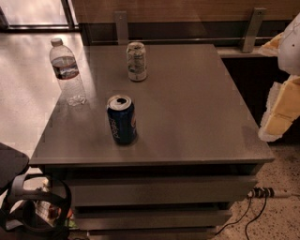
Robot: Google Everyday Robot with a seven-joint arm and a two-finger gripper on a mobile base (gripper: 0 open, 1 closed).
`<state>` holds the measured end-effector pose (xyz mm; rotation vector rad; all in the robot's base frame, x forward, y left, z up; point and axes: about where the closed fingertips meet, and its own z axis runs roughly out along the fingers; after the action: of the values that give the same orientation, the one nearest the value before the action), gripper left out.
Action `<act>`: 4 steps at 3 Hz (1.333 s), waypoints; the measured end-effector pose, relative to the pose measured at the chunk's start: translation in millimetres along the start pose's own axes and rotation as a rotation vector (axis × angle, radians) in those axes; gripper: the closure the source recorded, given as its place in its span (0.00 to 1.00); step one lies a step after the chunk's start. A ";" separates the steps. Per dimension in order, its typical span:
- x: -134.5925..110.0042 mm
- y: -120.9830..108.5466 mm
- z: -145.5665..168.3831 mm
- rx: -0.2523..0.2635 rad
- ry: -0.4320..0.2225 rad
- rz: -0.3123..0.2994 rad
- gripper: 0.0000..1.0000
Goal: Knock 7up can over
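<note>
Pale white-and-yellow gripper [280, 110] hangs at the right edge of the view, off the side of the table and well apart from the cans. How far open it is I cannot tell, and no object shows in it. A flat grey square table top [197, 103] sits over grey drawers [159, 190] on a pale speckled floor [28, 93], with a wood-panelled wall [187, 9] behind. The small silver-grey 7up can [136, 61] with greenish-white markings stands upright near the back edge — long axis vertical, shiny top up — behind the dark blue Pepsi can [122, 119] and right of the clear plastic water bottle [68, 72].
</note>
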<state>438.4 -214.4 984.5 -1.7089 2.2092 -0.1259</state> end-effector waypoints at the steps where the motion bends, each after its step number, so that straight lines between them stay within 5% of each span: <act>1: -1.5 -3.8 -1.0 0.011 -0.005 -0.001 0.00; 2: -13.1 -25.2 -1.3 0.074 -0.057 0.030 0.00; 3: -41.0 -59.1 14.9 0.169 -0.199 0.196 0.00; 4: -56.8 -76.6 28.5 0.212 -0.342 0.332 0.00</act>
<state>530.5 -177.1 991.1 -1.1384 2.0982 0.0144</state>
